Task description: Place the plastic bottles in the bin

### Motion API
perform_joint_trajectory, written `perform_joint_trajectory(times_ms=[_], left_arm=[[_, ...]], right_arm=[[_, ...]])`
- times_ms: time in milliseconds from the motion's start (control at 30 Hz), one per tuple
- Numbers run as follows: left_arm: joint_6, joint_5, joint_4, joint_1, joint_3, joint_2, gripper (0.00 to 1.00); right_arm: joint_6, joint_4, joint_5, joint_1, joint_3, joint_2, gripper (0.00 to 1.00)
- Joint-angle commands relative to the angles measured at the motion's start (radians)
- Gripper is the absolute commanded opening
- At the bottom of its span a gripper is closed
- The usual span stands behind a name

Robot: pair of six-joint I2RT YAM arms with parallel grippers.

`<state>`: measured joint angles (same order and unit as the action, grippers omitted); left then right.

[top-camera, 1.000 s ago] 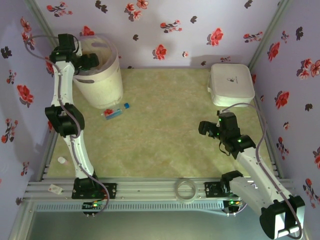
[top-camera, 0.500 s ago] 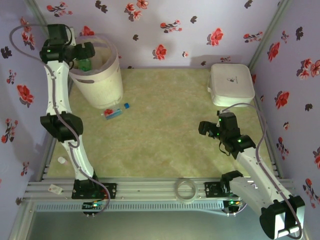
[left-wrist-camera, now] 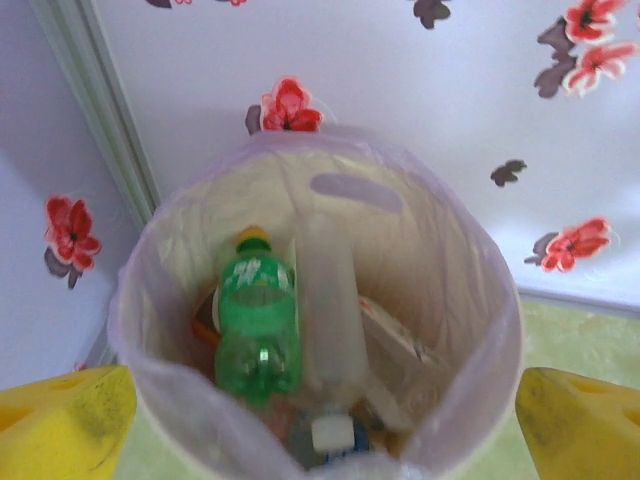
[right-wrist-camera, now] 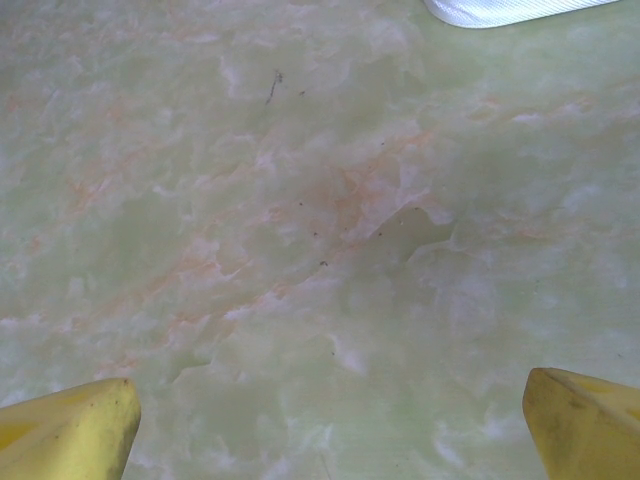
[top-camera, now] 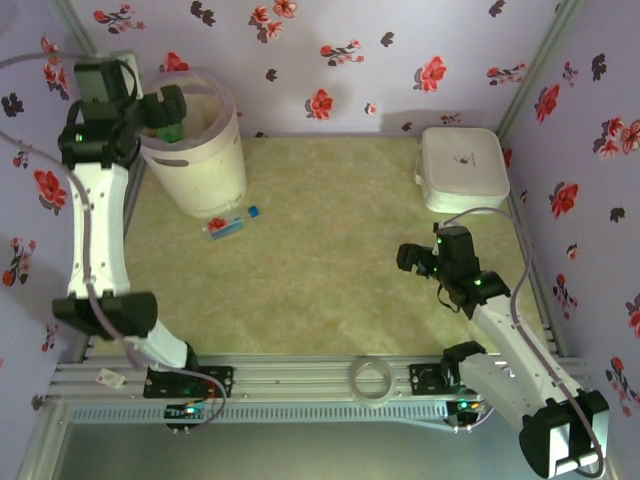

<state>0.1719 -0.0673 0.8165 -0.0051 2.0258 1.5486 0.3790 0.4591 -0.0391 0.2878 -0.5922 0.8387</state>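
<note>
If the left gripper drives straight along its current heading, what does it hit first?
The left gripper points over the bin toward the back wall. First contact is probably the back wall behind the bin. Depth is unclear.

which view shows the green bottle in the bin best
The left wrist view: it looks down into the bin with the green bottle whole. The top view catches just a green sliver by the left arm.
</note>
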Motion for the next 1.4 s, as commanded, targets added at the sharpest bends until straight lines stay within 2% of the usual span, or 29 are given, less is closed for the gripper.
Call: perform_joint_trajectory(times_ms=[0,100,300,467,533,633,800,967,1100,1367], left_arm=[[0.077,-0.101,-0.164,-0.018,-0.218,-0.168,0.95],[0.147,-0.111,-0.222,-0.038,-0.389,-0.302,0.92],[0.232,-0.105,-0.208,-0.104,-0.655,-0.453,0.93],[0.404,-0.108,-0.331,-0.089,-0.960,-0.649,0.91],[0.458,-0.060,-0.364,-0.059,-1.057,-0.672,0.92],[0.522,0.044,-0.408,-0.015,-1.165,-0.637,0.92],[0.589,0.080,-0.615,0.073,-1.340,-0.549,0.86],[0.556,0.127,-0.783,0.091,-1.341,-0.297,0.86],[0.529,0.127,-0.898,0.095,-1.319,-0.157,0.85],[0.505,0.143,-0.941,0.084,-1.287,-0.024,0.84]], right_arm=[[0.014,-0.032,-0.030,-0.007,0.015,-0.009,0.99],[0.011,-0.039,-0.037,-0.006,0.018,-0.004,0.99],[0.040,-0.090,-0.035,-0.008,0.034,-0.004,0.97],[0.068,-0.127,-0.041,-0.008,0.055,-0.010,0.97],[0.075,-0.143,-0.037,-0.007,0.061,-0.005,0.96],[0.077,-0.158,-0.033,-0.009,0.060,0.008,0.96],[0.075,-0.146,-0.035,-0.010,0.057,0.006,0.96],[0.075,-0.134,-0.032,-0.012,0.059,0.001,0.96],[0.073,-0.109,-0.038,-0.014,0.056,-0.019,0.97],[0.065,-0.078,-0.058,-0.016,0.043,-0.042,0.97]])
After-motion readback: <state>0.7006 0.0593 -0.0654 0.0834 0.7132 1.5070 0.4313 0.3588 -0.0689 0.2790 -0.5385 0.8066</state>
